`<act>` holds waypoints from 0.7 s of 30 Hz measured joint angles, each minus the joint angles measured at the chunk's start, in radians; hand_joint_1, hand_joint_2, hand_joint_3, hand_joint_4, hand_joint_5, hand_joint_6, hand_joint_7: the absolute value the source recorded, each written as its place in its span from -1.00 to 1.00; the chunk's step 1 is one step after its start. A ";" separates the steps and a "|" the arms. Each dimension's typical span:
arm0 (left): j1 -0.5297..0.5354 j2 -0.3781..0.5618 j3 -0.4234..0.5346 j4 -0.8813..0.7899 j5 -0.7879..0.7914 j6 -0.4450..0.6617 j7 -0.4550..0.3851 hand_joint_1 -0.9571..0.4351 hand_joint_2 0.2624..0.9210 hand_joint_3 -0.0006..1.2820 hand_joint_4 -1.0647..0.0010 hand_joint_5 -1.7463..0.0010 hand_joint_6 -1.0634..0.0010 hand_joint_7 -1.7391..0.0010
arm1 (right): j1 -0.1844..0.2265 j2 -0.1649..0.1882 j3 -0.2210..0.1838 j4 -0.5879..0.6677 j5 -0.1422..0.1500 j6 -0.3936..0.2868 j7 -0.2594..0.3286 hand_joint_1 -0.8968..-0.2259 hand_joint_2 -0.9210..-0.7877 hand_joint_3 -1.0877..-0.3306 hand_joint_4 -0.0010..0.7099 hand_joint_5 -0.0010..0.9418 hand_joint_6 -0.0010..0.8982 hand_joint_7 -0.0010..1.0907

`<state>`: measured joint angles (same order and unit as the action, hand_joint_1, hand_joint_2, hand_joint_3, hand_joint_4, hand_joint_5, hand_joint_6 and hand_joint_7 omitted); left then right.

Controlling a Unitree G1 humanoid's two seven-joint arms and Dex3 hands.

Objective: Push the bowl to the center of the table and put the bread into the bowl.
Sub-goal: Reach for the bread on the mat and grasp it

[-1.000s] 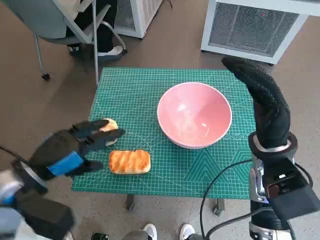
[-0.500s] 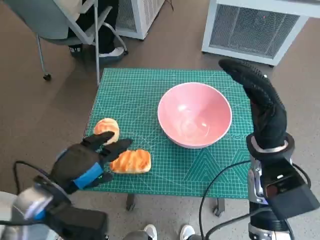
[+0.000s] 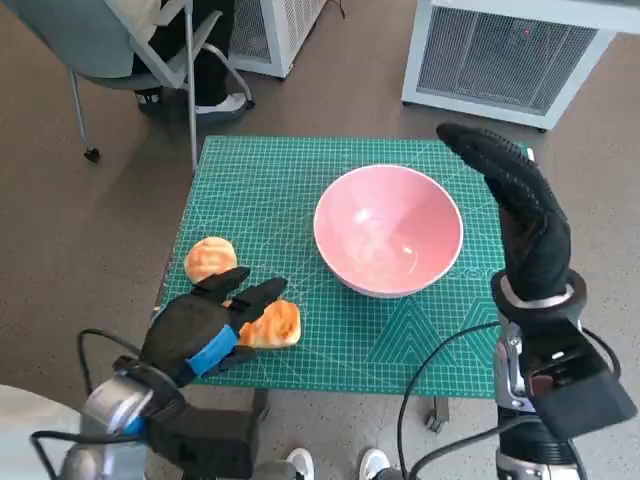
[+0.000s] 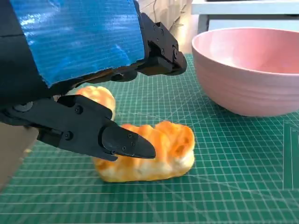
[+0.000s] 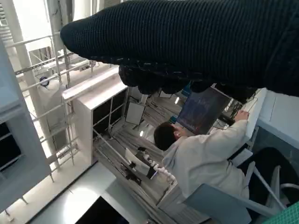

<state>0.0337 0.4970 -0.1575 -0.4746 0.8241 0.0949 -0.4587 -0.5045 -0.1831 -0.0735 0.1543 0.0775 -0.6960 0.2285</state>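
The pink bowl (image 3: 388,230) stands right of the middle of the green cutting mat (image 3: 300,170); the left wrist view shows its side (image 4: 247,70). A long golden bread (image 3: 275,323) lies near the mat's front left, and its crust (image 4: 159,151) shows in the left wrist view. My left hand (image 3: 205,325) hovers over its left end with fingers spread, one black finger (image 4: 93,133) just above the loaf, holding nothing. A round bun (image 3: 210,258) sits behind it, also seen as bun (image 4: 96,98). My right hand (image 3: 515,195) is raised flat beside the bowl's right rim, empty; its glove (image 5: 196,37) shows.
A grey chair (image 3: 130,45) with a person's legs stands behind the table's left corner. White ventilated units (image 3: 510,50) stand on the floor behind. A person in white (image 5: 201,158) sits at a screen in the right wrist view. Feet (image 3: 335,462) show at the front edge.
My left hand has come down and a little to the right over the long bread's left end. The bowl and right hand have barely moved.
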 measured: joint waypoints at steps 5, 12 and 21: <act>-0.026 -0.038 -0.042 0.055 0.032 0.038 0.009 -0.05 0.88 -1.00 0.36 1.00 0.26 1.00 | 0.001 0.001 0.000 0.000 0.001 0.000 0.000 0.10 -1.00 -0.09 0.03 -0.98 -1.00 0.35; -0.047 -0.078 -0.098 0.138 0.059 0.082 0.016 0.03 0.91 -0.99 0.38 1.00 0.27 1.00 | 0.004 0.003 0.000 0.000 0.004 0.000 0.000 0.07 -1.00 -0.08 0.03 -0.98 -1.00 0.35; -0.086 -0.123 -0.122 0.232 0.049 0.131 0.034 0.26 0.99 -0.98 0.24 0.97 0.18 0.97 | 0.007 0.003 0.000 -0.002 0.003 0.000 0.000 0.07 -1.00 -0.08 0.03 -0.98 -1.00 0.35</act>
<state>-0.0520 0.3740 -0.2797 -0.2425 0.8731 0.2259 -0.4247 -0.4971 -0.1800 -0.0731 0.1520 0.0807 -0.6960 0.2285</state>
